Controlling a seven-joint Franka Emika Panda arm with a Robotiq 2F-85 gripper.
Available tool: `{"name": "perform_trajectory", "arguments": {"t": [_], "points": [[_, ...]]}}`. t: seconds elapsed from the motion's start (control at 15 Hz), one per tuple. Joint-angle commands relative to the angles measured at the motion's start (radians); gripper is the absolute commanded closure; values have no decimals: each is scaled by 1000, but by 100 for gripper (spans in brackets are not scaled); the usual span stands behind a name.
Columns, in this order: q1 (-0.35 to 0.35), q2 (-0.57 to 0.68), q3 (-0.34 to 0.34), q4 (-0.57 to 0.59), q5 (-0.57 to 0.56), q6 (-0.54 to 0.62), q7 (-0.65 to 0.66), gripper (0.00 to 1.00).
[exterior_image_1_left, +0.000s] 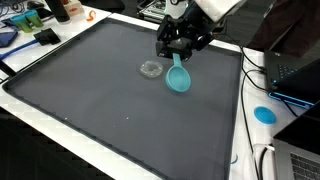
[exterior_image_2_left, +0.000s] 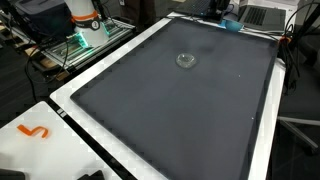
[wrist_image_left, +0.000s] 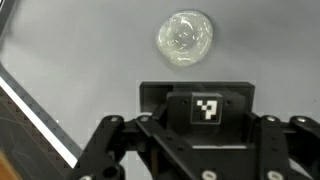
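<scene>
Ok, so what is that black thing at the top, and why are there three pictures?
That black thing is the pincer, the grabbing hand at the end of a robot arm. Two pictures come from cameras standing off to the side. The third comes from a camera on the arm's wrist, looking down past the pincer. A big dark grey mat covers the surface. On it sits a small clear round dish. A turquoise spoon is right under the pincer, with its handle pointing up at it. The pincer is really pinching it.
</scene>
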Motion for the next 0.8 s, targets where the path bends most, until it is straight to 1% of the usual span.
{"name": "perform_trajectory", "arguments": {"t": [0.0,0.33,0.53,0.73], "points": [[-39,35,-10,85,115,-20,-39,72],[-134,48,-27,134,300,-5,-72,72],[-206,42,-38,128,422,20,-78,72],[-274,27,-50,96,544,77,-75,72]]}}
